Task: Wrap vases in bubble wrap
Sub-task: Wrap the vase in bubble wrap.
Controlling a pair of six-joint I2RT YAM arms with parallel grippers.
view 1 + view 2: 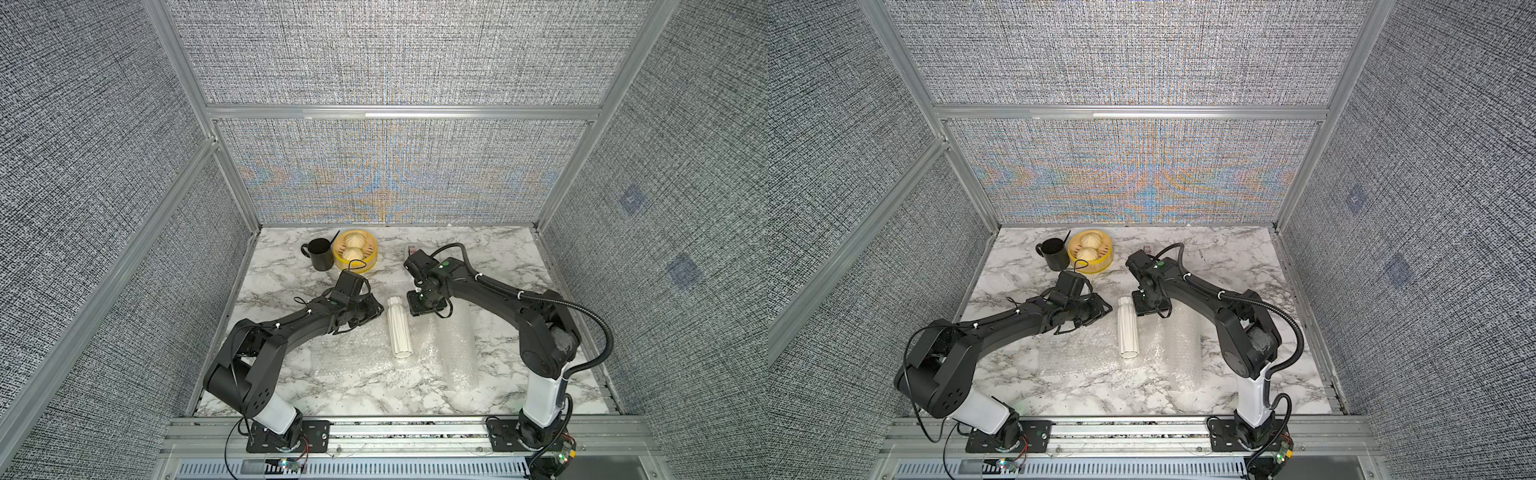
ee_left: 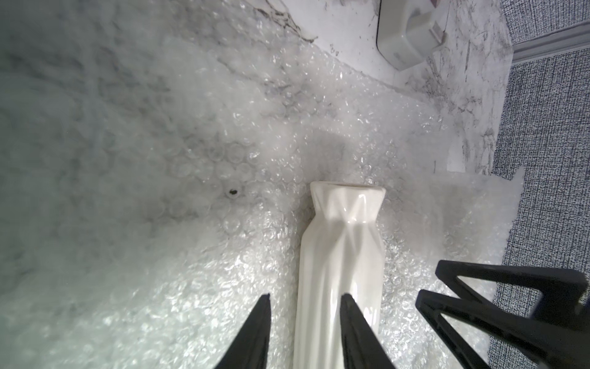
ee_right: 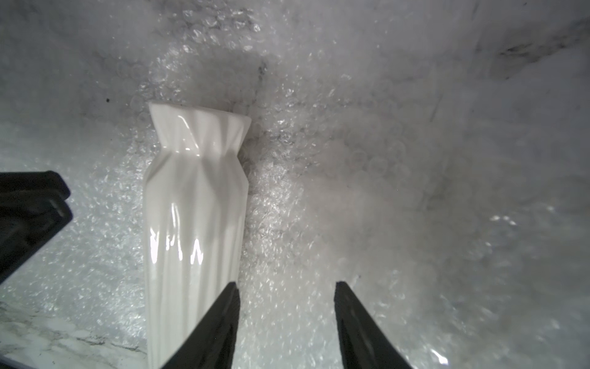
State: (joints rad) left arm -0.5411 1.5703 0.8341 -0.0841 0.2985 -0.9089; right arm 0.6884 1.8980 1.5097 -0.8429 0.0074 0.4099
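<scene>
One white ribbed vase [image 1: 399, 328] [image 1: 1128, 328] lies on its side on a clear sheet of bubble wrap [image 1: 353, 353] mid-table. My left gripper [image 1: 377, 309] [image 2: 306, 297] is at its far end on the left side. It is open, with one finger [image 2: 351, 319] in front of the vase [image 2: 344, 242] and the other over the wrap [image 2: 191, 255]. My right gripper [image 1: 415, 309] [image 3: 287, 284] is at the far end on the right side. It is also open and holds nothing, its fingers over bubble wrap [image 3: 351, 191] beside the vase [image 3: 194, 207].
A long hump of bubble wrap [image 1: 457, 349] lies right of the vase. At the back stand a black mug [image 1: 320, 253] and a yellow steamer [image 1: 365, 264] holding two buns. A grey tape dispenser [image 2: 412, 35] sits behind the right arm. Grey walls enclose the marble table [image 1: 498, 257].
</scene>
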